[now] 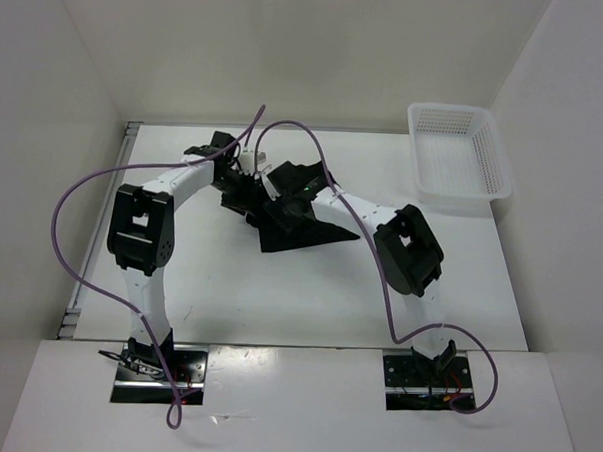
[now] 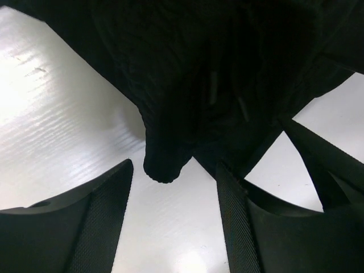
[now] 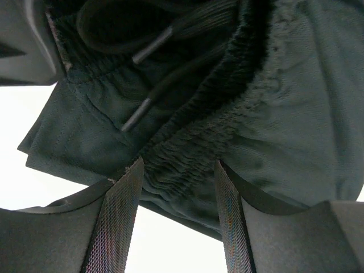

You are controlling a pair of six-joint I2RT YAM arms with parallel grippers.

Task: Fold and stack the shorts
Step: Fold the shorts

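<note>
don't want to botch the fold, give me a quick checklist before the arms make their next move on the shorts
1. left jaws open: ok, a lobe of the shorts hangs between them, touching neither
2. right jaws around cloth: ok, the waistband lies between them
3. right jaws clamped: no, part open
4. shorts lying flat: not ok, bunched in a heap at mid table
5. drawstring clear of the right jaws: ok
6. basket out of the way: ok, far right corner, apart from the shorts
</note>
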